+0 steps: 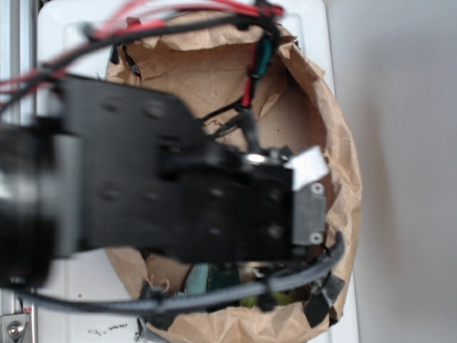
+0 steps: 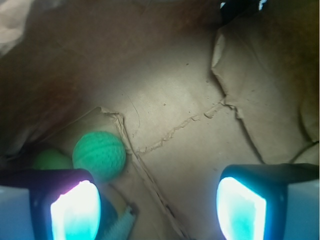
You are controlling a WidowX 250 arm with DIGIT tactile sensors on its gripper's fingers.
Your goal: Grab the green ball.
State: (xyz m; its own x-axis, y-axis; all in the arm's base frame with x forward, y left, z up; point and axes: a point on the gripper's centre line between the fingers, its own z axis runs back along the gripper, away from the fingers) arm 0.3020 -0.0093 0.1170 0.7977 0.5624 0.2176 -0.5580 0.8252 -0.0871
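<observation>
The green ball [image 2: 99, 154], mint green with a dimpled surface, lies on the brown paper floor at the lower left of the wrist view. My gripper [image 2: 159, 210] is open, its two glowing pads wide apart with mostly paper between them. The ball sits just above the left pad [image 2: 75, 210], outside the gap. In the exterior view the black arm [image 1: 178, 193] covers the middle of the paper-lined bin and the ball is hidden under it.
A yellow-green rounded lump [image 2: 50, 160] rests just left of the ball. Crumpled brown paper walls [image 1: 335, 143] ring the bin. A pale teal object [image 2: 122, 225] pokes in beside the left pad. Cables [image 1: 214, 296] run across the bin's front.
</observation>
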